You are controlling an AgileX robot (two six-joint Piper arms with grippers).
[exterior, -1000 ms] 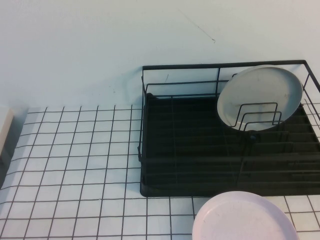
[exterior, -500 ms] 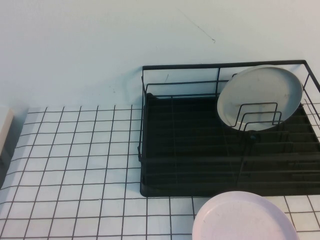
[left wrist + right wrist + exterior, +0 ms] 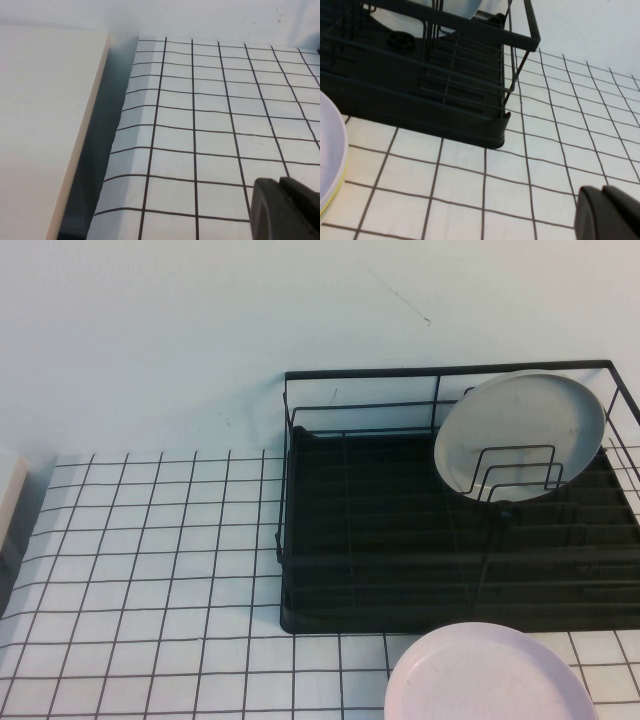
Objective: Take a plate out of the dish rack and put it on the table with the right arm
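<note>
the plate [image 3: 520,435] is leaned upright in the dish rack [image 3: 380,540], at two o'clock on the table [image 3: 150,570]. the right gripper [image 3: 610,215] is held low over the table beside the rack, the left gripper [image 3: 285,210] over the table's nine o'clock edge. both are clenched shut on nothing.

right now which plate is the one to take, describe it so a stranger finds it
Find the black wire dish rack at the table's far right. The plate leans upright in its back right corner behind the wire dividers. It is pale grey-blue, unlike the pink plate lying flat outside the rack.
</note>
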